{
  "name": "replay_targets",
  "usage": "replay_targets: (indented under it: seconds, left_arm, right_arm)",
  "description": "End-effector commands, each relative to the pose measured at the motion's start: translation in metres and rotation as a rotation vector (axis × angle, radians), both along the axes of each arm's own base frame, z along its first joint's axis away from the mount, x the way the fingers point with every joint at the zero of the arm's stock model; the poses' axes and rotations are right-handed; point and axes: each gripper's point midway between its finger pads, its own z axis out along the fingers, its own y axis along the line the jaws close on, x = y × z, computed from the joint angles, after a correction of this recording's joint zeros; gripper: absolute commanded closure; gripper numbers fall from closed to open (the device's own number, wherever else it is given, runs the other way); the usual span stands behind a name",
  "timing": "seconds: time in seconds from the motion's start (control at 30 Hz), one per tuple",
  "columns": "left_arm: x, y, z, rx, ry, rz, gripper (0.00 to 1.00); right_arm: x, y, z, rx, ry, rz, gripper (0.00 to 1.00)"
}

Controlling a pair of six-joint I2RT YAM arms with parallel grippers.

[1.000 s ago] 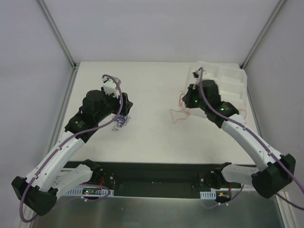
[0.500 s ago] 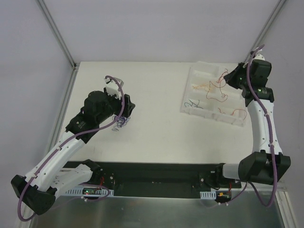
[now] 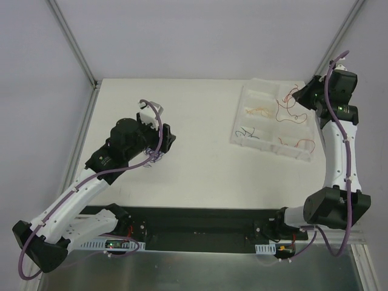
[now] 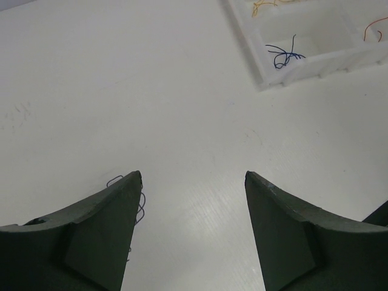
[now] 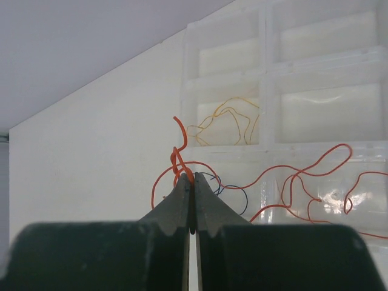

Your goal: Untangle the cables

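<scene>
Your right arm had swung off mid-table and out to the far right corner of the tray point(image 3: 242, 137). The right gripper point(image 5: 189, 180) was clamped tight on the red cable point(image 5: 177, 154). That strand curled up past the tips, then trailed sideways across the tray's compartments. Your left gripper point(image 4: 193, 176) sat spread wide over the table point(image 4: 121, 91), with a purple-blue curl point(image 4: 140, 206) just beside its left finger.
</scene>
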Motion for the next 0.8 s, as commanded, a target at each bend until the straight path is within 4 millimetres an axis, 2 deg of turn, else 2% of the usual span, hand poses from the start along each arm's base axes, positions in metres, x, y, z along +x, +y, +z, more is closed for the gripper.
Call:
replay_targets:
  seconds: [0.0, 0.1, 0.17, 0.33, 0.4, 0.47, 0.53, 0.57, 0.63, 0.77]
  left_arm:
    - [0.008, -0.001, 0.004, 0.072, -0.065, 0.016, 0.31]
    - [0.019, 0.005, -0.012, 0.188, -0.075, 0.066, 0.29]
    - [0.023, 0.003, -0.024, 0.241, -0.064, 0.061, 0.29]
    - [0.043, -0.004, -0.076, 0.36, 0.003, 0.061, 0.25]
    - [0.046, -0.009, -0.085, 0.364, 0.03, 0.05, 0.23]
    - [0.052, -0.014, -0.081, 0.31, 0.066, 0.057, 0.21]
    - [0.058, -0.024, -0.067, 0.23, 0.106, 0.023, 0.17]
    - [0.062, -0.032, -0.048, 0.201, 0.1, -0.007, 0.14]
    - [0.065, -0.041, -0.029, 0.193, 0.11, -0.05, 0.12]
    - [0.069, -0.04, -0.014, 0.242, 0.154, -0.06, 0.08]
  right_arm:
    - [-0.031, 0.006, 0.03, 0.005, -0.046, 0.005, 1.0]
    - [-0.041, 0.002, 0.029, -0.011, -0.027, -0.024, 1.0]
    - [-0.042, 0.0, 0.021, 0.002, -0.014, -0.044, 1.0]
    - [-0.041, -0.005, -0.025, 0.025, 0.112, -0.085, 1.0]
    - [-0.039, -0.005, -0.035, 0.024, 0.139, -0.076, 0.99]
    - [-0.039, -0.012, -0.046, -0.015, 0.176, -0.085, 1.0]
    - [-0.034, -0.021, -0.053, -0.043, 0.211, -0.08, 0.99]
    - [-0.03, -0.025, -0.06, -0.038, 0.244, -0.078, 0.99]
    - [-0.023, -0.031, -0.071, -0.028, 0.28, -0.076, 1.0]
    - [-0.012, -0.042, -0.082, -0.007, 0.32, -0.111, 1.0]
